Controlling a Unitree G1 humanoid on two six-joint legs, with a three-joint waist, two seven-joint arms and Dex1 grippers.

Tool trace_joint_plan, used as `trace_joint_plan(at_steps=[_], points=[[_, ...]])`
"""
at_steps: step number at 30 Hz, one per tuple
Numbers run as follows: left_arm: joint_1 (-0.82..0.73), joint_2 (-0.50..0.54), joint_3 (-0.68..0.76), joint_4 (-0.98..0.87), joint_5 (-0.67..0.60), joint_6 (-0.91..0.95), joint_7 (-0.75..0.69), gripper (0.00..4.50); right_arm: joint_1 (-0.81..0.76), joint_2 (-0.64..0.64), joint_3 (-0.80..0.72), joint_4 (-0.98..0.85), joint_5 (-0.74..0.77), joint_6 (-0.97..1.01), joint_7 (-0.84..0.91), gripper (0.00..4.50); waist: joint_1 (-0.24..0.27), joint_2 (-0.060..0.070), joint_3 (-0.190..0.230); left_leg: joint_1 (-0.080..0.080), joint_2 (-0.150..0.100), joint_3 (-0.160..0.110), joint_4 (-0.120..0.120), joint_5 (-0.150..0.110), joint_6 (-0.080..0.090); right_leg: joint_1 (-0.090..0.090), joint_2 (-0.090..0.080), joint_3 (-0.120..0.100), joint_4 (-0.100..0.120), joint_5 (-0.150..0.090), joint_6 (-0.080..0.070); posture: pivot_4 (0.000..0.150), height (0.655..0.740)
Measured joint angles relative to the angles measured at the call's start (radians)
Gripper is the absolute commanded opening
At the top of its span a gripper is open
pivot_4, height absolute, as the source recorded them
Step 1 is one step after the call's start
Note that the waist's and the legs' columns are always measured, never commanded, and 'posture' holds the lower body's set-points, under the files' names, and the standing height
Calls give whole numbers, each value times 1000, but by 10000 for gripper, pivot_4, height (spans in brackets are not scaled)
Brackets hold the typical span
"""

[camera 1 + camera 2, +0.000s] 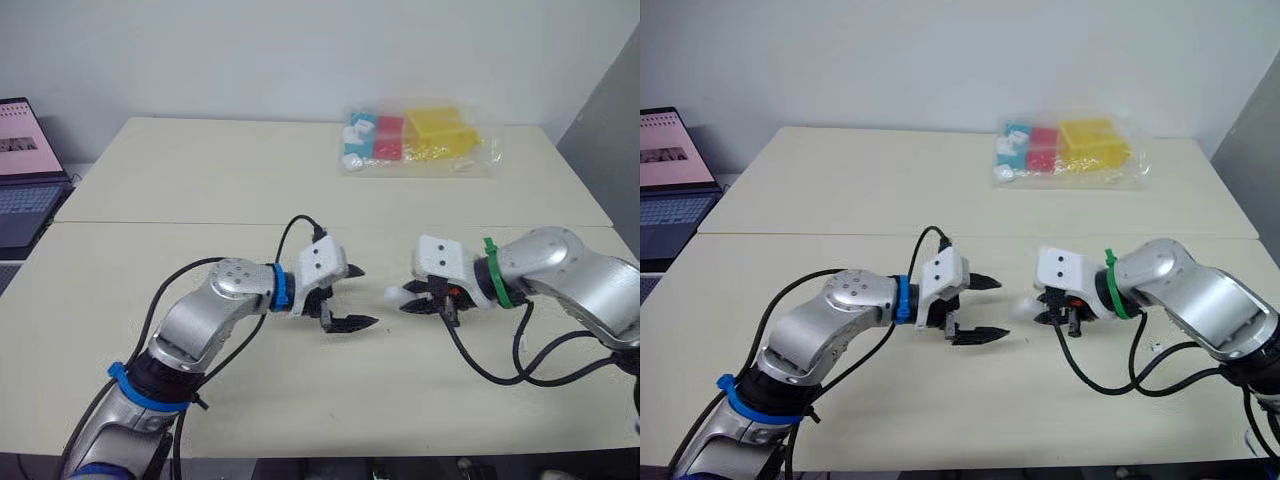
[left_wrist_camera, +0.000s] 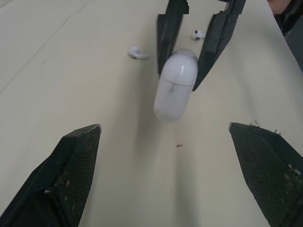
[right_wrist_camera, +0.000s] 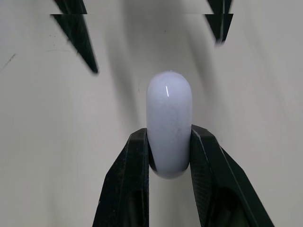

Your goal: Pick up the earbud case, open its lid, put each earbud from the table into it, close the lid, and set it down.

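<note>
Pale cream tables [image 1: 200, 180] pushed together fill our workspace, with a laptop [image 1: 25, 170] at the left edge and a plastic bag [image 1: 420, 140] of coloured blocks at the far side. We judge only the first step done: our right gripper [image 1: 415, 300] has its fingers closed on the white earbud case [image 1: 397, 296], held near the middle of the near table and, going by its shadow, well clear of the surface. Our left gripper [image 1: 366, 296] faces it from just beside, fingers spread wide and holding nothing. The lid looks shut, so opening it, loading both earbuds, closing it and setting it down all remain. The head views give us how the two arms stand to each other. The left wrist view adds the first earbud [image 2: 138, 53] and the second earbud [image 2: 196, 34], lying apart on the table beyond the case. The right wrist view tells us the grip: both pads press the case's rounded sides near one end.
</note>
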Motion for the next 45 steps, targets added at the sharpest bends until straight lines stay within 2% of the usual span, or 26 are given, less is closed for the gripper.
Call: trace_joint_plan(at_steps=[7,17,21,29,30,41,45], points=[[2,-39,-15,1,22,1,26,45000,-1,36,0,5,-66,0,51,7691,4,0,0,0,0,0,2,0,0,0,-1,0,1,0,-1,1500,7378],[2,-40,-15,26,30,-8,18,45000,0,61,-3,5,-116,0,91,7691,3,0,0,0,0,0,4,0,0,1,0,0,3,0,-1,1500,7378],[2,-57,-15,41,43,-27,20,36747,1,74,-4,5,-118,1,95,7691,4,0,0,-1,0,-1,8,0,0,1,-1,-1,4,3,-5,1500,7378],[1,-76,-25,40,44,-28,12,10158,1,90,-8,4,-118,11,98,7691,3,0,0,-1,0,-1,15,0,0,1,-1,0,11,2,-4,1500,7378],[1,-75,-30,40,45,-29,1,8447,1,88,-10,4,-118,13,106,7691,3,0,0,0,0,-1,15,0,0,1,-1,0,12,0,-1,1500,7378],[-2,-75,-33,40,61,-35,-18,8327,7,91,-18,-1,-116,24,115,7690,3,0,0,2,0,-1,15,0,0,1,0,0,17,0,-1,1500,7378],[-2,-77,-37,41,64,-44,-21,7759,21,77,-33,-10,-117,12,132,21734,3,0,0,1,0,-1,15,0,0,1,-1,0,16,0,-1,1500,7378]])
